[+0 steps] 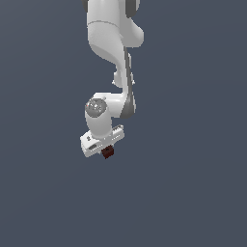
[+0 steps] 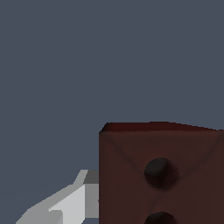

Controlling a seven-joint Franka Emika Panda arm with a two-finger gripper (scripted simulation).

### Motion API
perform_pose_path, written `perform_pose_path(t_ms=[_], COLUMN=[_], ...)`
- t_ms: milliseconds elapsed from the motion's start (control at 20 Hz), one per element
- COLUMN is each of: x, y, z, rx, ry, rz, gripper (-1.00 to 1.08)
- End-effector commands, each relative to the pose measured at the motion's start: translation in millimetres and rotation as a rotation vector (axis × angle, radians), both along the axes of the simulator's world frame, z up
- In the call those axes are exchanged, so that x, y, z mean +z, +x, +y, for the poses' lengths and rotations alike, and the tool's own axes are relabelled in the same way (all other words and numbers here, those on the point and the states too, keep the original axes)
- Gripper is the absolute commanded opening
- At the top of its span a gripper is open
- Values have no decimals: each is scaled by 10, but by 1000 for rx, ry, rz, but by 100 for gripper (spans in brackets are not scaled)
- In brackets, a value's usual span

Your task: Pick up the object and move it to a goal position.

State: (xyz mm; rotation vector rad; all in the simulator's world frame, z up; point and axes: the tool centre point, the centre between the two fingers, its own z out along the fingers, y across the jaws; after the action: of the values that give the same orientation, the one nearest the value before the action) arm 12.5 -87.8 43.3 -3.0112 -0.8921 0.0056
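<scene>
The white arm (image 1: 113, 53) reaches down, wrist bent, its gripper (image 1: 107, 152) closed on the small red-brown block (image 1: 107, 152), which hangs just under the gripper body. The wrist view alone shows the block's (image 2: 159, 175) face close up, with two round dark holes, and one pale finger (image 2: 70, 203) touching its side.

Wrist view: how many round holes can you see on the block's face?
2 on the block: one whole hole mid-face, and one cut off by the picture's edge. More may lie out of frame.
</scene>
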Motion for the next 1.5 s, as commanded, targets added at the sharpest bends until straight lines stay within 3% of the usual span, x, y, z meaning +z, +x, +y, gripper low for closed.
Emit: perform_pose_path(t_ms=[0,400,1450], x=[143,837,3217], y=[15,39,162], z=[17,117,448], rx=[0,1,2], ry=[-1,-1,0], rz=[-3,-3,-3], gripper=[-100,-100,-100])
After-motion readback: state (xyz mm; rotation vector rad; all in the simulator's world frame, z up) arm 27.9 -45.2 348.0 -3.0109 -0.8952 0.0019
